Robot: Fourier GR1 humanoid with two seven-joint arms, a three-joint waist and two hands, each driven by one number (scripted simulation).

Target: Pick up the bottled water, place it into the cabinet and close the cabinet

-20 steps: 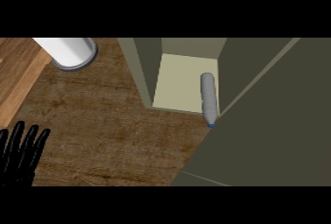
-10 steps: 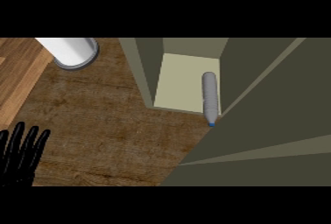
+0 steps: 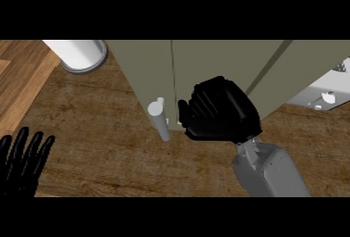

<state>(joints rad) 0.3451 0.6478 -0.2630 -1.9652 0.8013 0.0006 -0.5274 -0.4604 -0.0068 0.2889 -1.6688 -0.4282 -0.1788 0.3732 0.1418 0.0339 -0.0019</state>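
Note:
The olive-green cabinet (image 3: 205, 65) stands on the counter with its doors shut, so its inside and the bottled water are hidden. A pale grey bar handle (image 3: 159, 121) sticks out at the door's lower left edge. My right hand (image 3: 220, 111) lies against the door front just right of the handle, fingers loosely curled and holding nothing. At the lower left edge of the view my left hand (image 3: 23, 162) rests open with its fingers up, away from the cabinet.
A white cylinder on a grey base (image 3: 80, 53) stands at the back left of the wooden counter (image 3: 103, 152). A white fixture (image 3: 327, 95) shows at the right edge behind the cabinet. A lighter wood strip runs along the left.
The cabinet door has swung shut, hiding the cream interior. My right hand has come into view and now lies against the door. The left hand has not moved.

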